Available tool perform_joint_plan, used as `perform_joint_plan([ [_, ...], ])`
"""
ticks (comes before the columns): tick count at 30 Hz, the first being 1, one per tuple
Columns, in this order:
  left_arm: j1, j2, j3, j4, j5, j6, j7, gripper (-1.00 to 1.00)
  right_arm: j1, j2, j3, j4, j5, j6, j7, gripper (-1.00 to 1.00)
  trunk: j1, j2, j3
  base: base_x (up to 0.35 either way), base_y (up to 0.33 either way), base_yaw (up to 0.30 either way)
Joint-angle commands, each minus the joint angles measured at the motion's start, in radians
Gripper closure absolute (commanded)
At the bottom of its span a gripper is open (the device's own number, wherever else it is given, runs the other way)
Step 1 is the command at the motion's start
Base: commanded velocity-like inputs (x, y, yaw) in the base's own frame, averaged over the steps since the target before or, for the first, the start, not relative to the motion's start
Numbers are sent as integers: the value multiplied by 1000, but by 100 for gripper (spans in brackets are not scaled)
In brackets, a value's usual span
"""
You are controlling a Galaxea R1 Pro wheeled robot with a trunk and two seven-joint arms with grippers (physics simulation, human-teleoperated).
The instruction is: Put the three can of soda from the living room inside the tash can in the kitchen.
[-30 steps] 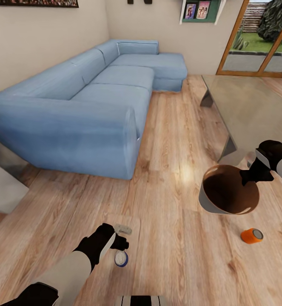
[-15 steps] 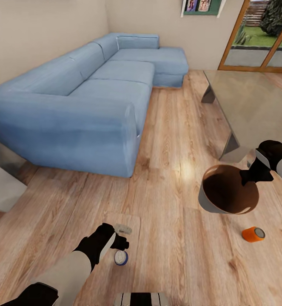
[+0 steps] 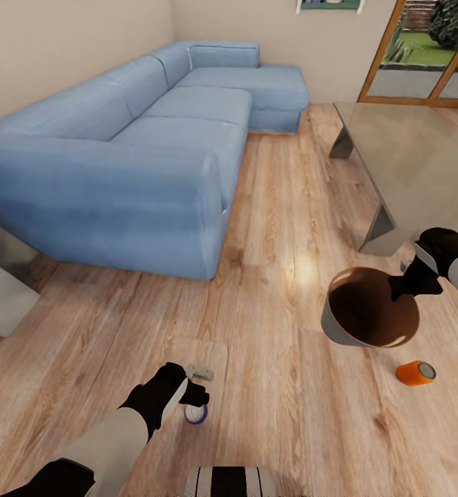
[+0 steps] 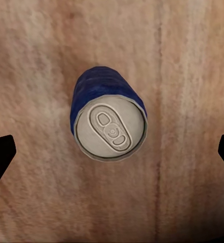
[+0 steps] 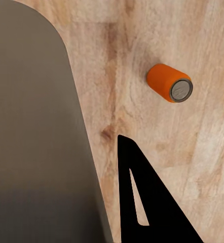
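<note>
Blue can (image 4: 109, 120): lower centre of head view, upright on floor, under left tool (image 3: 195, 384), wide open.
Advice: descend straight, centred.
Right tool (image 3: 414, 276): holding bin (image 3: 370, 308) rim.

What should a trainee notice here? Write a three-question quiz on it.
1. True or false: the orange can stands upright on the floor.
2. The can below the left gripper is: A orange, B blue, C green.
3. Fill in: the right gripper grips the rim of the ___.

Key: 1 true, it stands upright. 2 B. 3 bin.
</note>
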Motion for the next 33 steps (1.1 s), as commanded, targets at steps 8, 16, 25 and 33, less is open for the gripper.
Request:
perform_joint_plan([
  [8, 0, 0, 0, 0, 0, -1, -1, -100, -14, -2, -5, 1, -5, 1, 2, 100, 0, 0, -6, 0, 0, 0],
  [16, 0, 0, 1, 0, 0, -1, -1, -100, -101, 0, 188, 0, 1, 1, 236, 100, 0, 0, -6, 0, 0, 0],
  [25, 0, 0, 1, 0, 0, -1, -1, -100, -137, -2, 375, -1, 3, 1, 434, 100, 0, 0, -6, 0, 0, 0],
  [33, 0, 0, 1, 0, 0, -1, -1, -100, -141, -2, 380, -1, 3, 1, 439, 100, 23, -42, -28, 0, 0, 0],
])
